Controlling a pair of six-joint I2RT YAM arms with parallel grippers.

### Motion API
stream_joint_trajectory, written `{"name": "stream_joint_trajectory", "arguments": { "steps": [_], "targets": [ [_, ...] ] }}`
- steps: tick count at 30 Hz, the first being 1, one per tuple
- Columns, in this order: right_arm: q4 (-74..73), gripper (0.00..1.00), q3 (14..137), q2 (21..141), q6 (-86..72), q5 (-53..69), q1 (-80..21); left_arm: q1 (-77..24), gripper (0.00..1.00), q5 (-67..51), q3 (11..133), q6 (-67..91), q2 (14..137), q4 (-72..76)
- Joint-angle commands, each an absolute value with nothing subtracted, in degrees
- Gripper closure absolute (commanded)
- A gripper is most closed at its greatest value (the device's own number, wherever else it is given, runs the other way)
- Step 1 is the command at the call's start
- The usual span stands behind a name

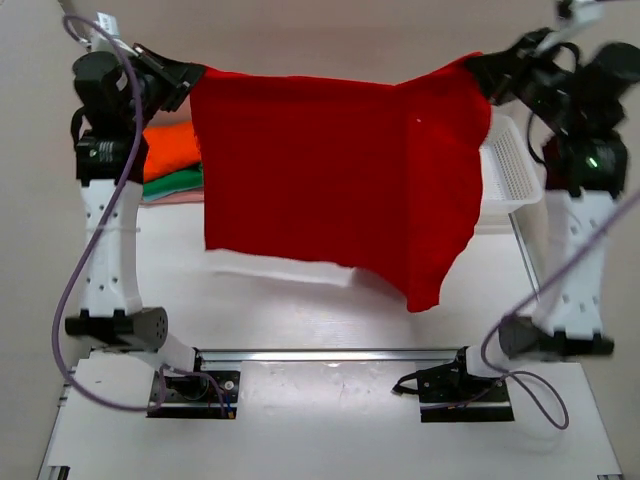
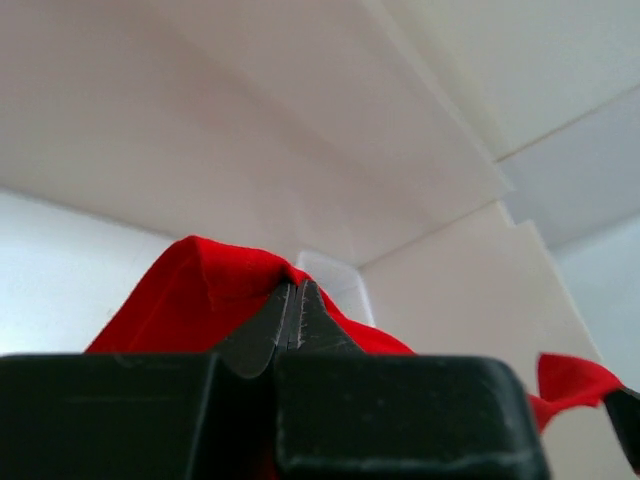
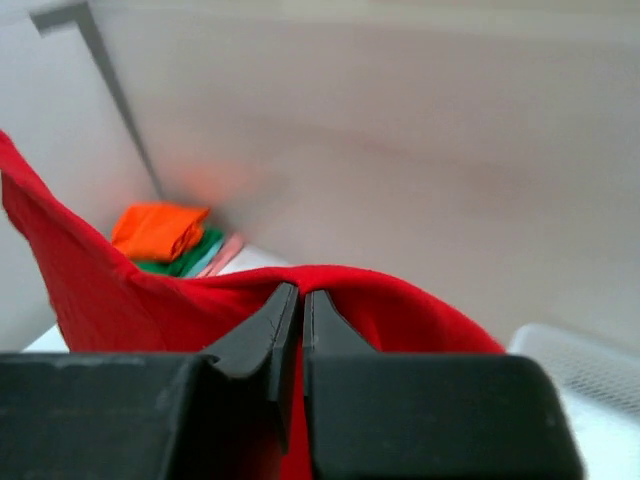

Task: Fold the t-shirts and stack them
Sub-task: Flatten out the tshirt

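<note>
Large bright-red cloth t-shirt hangs spread above white table, top edge running left-right; left gripper and right gripper each clamp one top corner; hem sags lower on right.

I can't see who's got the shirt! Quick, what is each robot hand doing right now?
Left gripper: closed, pinching the red t-shirt.
Right gripper: closed, pinching the same red t-shirt.
</note>
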State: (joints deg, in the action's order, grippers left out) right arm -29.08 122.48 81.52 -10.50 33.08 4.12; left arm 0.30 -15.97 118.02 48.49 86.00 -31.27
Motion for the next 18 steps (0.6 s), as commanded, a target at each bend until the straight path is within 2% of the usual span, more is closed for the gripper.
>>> {"name": "stream_joint_trajectory", "arguments": {
  "steps": [1,4,7,12,14,16,18],
  "targets": [
    [-34.1,1.0,123.3,93.2,-13.0,37.1,3.0,0.8,1.0,-17.0,116.8,48.0,93.4,-37.3],
    [-35.3,1.0,123.8,99.7,-12.1,36.5,2.3,0.8,1.0,-17.1,113.7,46.7,97.4,-37.0],
    [-34.7,1.0,126.2,104.9,-9.0,34.0,1.4,1.2,1.0,-18.5,116.2,45.2,103.7,-36.8],
    [-30.5,1.0,140.9,111.4,-13.2,35.7,3.9,2.4,1.0,-21.8,132.5,47.5,112.0,-33.6],
    [-24.3,1.0,141.0,109.8,-18.8,37.1,6.3,4.1,1.0,-24.0,142.6,51.6,114.6,-34.4],
    [-20.2,1.0,136.8,106.9,-20.8,39.1,7.8,5.9,1.0,-26.4,142.7,54.1,113.7,-31.2],
    [-20.0,1.0,135.6,104.2,-21.7,39.7,9.3,7.0,1.0,-27.7,135.0,55.0,109.2,-28.1]
  ]
}}
